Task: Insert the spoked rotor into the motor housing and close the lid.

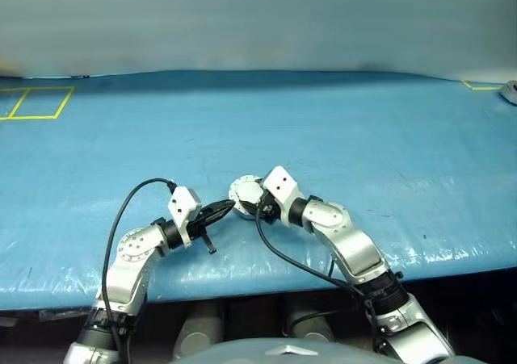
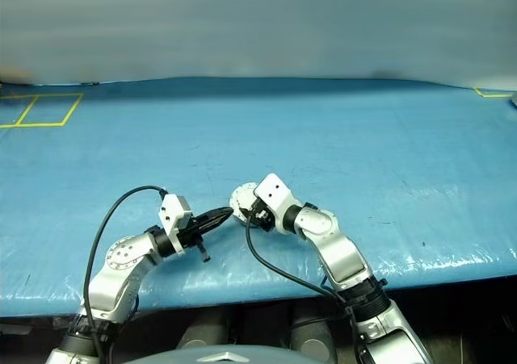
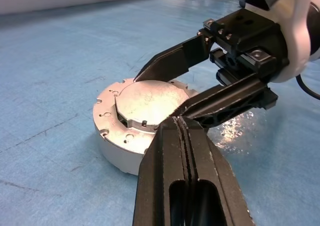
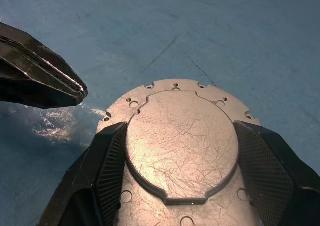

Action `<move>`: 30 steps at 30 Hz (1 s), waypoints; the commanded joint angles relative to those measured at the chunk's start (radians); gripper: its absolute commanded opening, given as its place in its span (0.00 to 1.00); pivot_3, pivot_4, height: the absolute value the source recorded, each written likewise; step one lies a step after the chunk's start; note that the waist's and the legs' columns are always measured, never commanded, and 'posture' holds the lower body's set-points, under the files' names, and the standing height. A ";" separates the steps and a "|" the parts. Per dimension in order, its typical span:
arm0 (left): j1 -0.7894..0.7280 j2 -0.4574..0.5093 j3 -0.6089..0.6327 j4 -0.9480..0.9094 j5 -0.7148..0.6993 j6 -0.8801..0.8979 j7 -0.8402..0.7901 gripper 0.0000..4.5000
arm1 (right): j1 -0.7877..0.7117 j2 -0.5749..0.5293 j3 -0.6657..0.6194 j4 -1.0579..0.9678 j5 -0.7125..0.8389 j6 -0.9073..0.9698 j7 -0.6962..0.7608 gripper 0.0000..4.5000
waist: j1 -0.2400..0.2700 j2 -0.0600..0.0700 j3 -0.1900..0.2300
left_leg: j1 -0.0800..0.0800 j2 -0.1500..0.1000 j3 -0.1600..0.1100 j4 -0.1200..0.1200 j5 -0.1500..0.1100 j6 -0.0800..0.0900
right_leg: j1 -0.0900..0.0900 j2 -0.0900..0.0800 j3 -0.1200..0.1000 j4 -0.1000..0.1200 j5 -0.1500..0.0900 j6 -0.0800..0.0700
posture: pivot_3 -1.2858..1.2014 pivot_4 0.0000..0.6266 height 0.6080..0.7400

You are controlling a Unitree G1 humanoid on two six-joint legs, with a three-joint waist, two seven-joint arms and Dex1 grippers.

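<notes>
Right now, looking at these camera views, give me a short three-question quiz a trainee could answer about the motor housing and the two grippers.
1. True or false: the lid is held over the motor housing, plain face up.
2. Which gripper has a finger on each side of the lid? A) left gripper B) right gripper
3. Fill in: the left gripper's fingers are ____ and its tip sits beside the housing's rim.

Key: 1 true; 2 B; 3 shut. The spoked rotor cannot be seen under the lid. The housing rests on the blue table cover.
</notes>
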 commanded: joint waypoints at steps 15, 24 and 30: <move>-0.113 -0.024 -0.067 0.175 0.150 -0.098 0.036 0.00 | 0.074 0.000 -0.022 -0.005 0.004 0.072 -0.031 0.67 | 0.002 0.000 0.000 | 0.000 -0.001 -0.001 0.000 0.000 0.000 | 0.001 -0.001 -0.001 -0.001 0.000 0.000 | 0.52 0.24 1.00; -0.117 -0.011 -0.099 0.199 0.208 -0.094 0.048 0.00 | 0.081 0.004 -0.027 -0.021 0.036 0.080 -0.015 0.67 | 0.005 -0.001 -0.001 | 0.000 -0.001 -0.002 0.000 0.000 0.000 | 0.001 -0.002 -0.001 -0.001 -0.001 0.001 | 0.52 0.24 1.00; -0.115 -0.006 -0.103 0.191 0.204 -0.088 0.049 0.00 | 0.078 0.021 -0.044 -0.027 0.042 0.038 -0.038 0.99 | 0.006 0.000 -0.002 | 0.000 -0.001 -0.002 0.000 0.000 0.000 | 0.001 -0.002 -0.002 -0.001 -0.001 0.001 | 0.52 0.24 1.00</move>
